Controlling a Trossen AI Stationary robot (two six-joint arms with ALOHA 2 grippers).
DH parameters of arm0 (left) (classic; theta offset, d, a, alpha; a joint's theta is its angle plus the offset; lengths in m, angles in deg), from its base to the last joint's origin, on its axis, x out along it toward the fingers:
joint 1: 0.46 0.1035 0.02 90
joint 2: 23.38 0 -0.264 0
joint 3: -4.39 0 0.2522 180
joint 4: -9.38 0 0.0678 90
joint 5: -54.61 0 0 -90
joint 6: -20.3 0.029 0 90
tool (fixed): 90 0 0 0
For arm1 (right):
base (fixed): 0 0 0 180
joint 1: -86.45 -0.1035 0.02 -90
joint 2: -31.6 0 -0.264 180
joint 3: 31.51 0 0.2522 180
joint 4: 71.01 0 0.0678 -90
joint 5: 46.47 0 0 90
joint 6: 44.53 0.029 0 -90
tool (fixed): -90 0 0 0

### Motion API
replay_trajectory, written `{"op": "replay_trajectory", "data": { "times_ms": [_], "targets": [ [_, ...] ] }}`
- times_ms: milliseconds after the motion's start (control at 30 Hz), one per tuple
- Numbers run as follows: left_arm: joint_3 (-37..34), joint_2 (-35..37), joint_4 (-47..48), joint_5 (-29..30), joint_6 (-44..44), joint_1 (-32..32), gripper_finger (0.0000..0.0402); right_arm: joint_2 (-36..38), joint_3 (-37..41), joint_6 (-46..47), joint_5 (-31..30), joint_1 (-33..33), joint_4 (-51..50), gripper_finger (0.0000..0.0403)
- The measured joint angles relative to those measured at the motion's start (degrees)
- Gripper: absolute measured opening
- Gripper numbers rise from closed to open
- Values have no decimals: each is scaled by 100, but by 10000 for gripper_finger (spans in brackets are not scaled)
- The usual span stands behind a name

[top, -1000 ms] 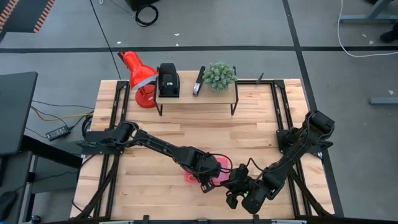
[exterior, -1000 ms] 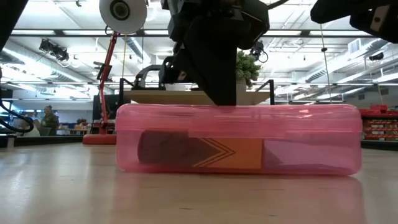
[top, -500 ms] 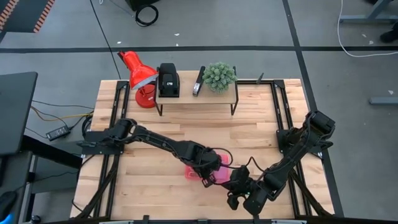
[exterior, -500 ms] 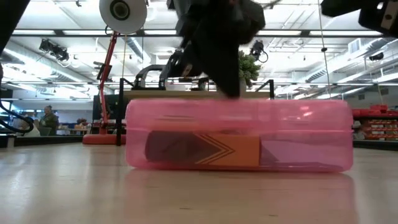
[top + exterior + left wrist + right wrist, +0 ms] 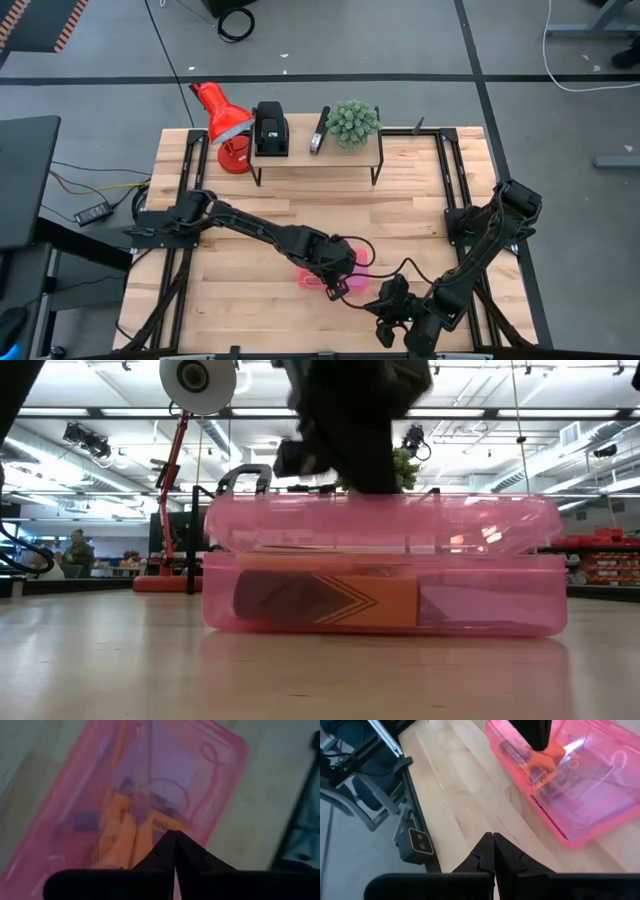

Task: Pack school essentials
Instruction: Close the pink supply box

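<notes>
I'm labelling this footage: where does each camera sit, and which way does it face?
High view: above the table, facing straight down; both arms, pink case.
Low view: at tabletop height, facing level across; case side, left arm above it.
Left wrist view: over the case lid; shut left claw.
Right wrist view: beside the case; shut right claw over bare table.
All four share the case.
</notes>
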Motion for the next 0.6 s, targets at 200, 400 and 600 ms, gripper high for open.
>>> {"op": "replay_trajectory", "data": {
  "times_ms": [200, 400, 600],
  "targets": [
    [47, -590, -151, -406, 97, -40, 10, 0, 2, 196, 1, -7, -181, 6],
    [45, -692, -226, -455, 97, -29, 14, 0, 2, 325, 1, -7, -193, 6],
    [12, -483, -268, -602, 93, 144, 7, 0, 2, 368, -1, -7, -193, 6]
  ]
}}
